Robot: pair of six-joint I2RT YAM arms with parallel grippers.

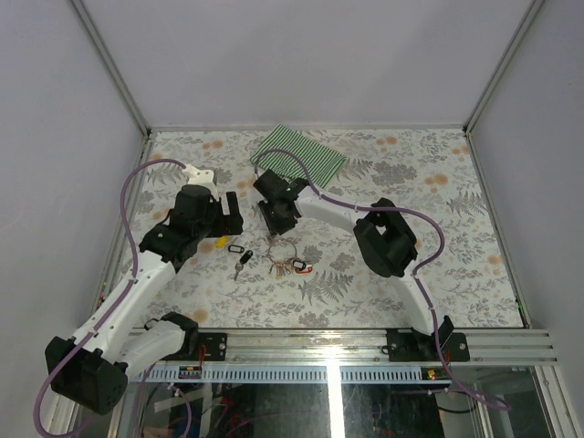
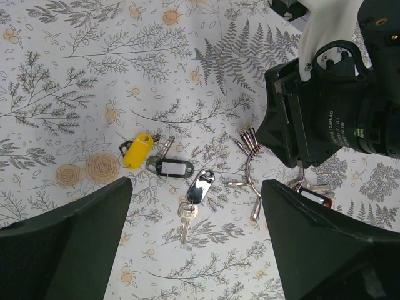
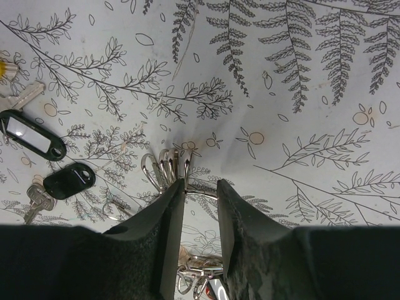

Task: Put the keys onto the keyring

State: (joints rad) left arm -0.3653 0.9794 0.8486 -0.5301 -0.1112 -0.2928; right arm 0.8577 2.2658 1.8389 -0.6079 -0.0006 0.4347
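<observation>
The keys lie loose on the floral table: a yellow tag, a black tag with a white label, and a glossy black tag with a silver key on it. The keyring, thin silver wire rings, lies to their right, its red tag showing in the top view. My left gripper is wide open above the keys and holds nothing. My right gripper is down over the keyring, its jaws a narrow gap apart and straddling the ring wire, not pinching it.
A green-and-white striped cloth lies at the back middle of the table. The right arm's wrist fills the upper right of the left wrist view, close to my left gripper. Metal frame rails border the table.
</observation>
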